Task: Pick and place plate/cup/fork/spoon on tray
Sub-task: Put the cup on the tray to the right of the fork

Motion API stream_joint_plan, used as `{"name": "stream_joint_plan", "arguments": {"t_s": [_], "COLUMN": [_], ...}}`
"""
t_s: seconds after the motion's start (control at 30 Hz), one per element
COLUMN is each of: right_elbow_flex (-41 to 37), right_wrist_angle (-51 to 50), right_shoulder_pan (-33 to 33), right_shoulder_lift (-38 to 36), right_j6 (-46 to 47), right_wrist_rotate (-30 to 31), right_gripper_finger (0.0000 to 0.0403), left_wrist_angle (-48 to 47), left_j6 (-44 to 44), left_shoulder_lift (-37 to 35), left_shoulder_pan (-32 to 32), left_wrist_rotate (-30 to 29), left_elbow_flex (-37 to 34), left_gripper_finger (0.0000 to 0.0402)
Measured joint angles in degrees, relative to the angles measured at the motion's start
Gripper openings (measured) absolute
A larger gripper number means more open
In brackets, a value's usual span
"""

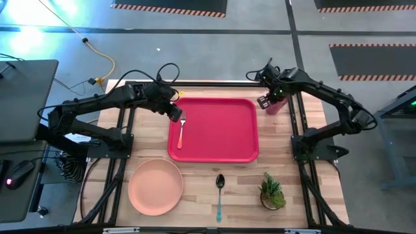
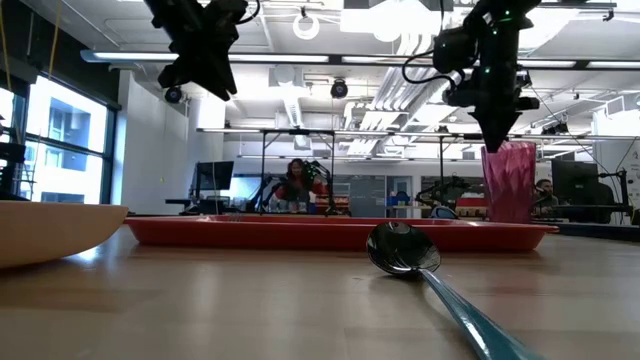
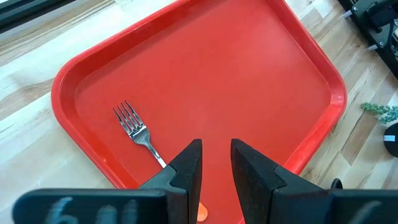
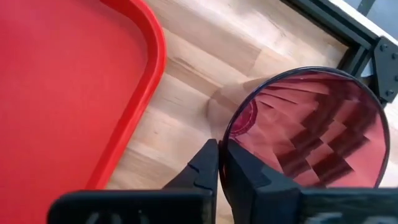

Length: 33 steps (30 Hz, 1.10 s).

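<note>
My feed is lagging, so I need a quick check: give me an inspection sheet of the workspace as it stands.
Surface: wooden table, mostly bare.
Job's things: fork lies in red tray; plate and spoon on the table in front of the tray; cup upright beside tray's right rim.
Clutter: potted plant.
Grippers: left gripper open above the fork; right gripper fingers shut on the cup's rim.
Cables: yellow cable on floor.
Surroundings: person seated beyond the table.
</note>
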Motion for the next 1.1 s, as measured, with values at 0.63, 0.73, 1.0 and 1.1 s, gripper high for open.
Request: {"name": "stream_joint_plan", "arguments": {"t_s": [0.63,0.73,1.0,1.1], "right_elbow_flex": [23.6,25.0,25.1,25.1], "right_wrist_angle": [-3.8,-3.7,-4.9,-6.7], "right_shoulder_pan": [10.8,13.5,20.1,21.7], "right_shoulder_lift": [-0.1,-0.1,2.7,5.5], "right_j6": [-6.4,-9.0,-14.8,-15.8], "right_wrist_rotate": [8.5,8.5,5.6,3.9], "right_gripper_finger": [0.0001,0.0001,0.0001,0.0000], "left_wrist_angle": [0.0,0.0,0.0,0.0], "left_j6": [0.0,0.0,-0.1,-0.2], "left_shoulder_lift": [0.0,0.0,0.0,0.0], "left_shoulder_pan": [0.0,0.0,0.0,0.0], "left_wrist_rotate": [0.0,0.0,0.0,0.0], "left_elbow_flex": [0.0,0.0,0.0,0.0], "left_gripper_finger": [0.0076,0.0076,0.0076,0.0076]}}
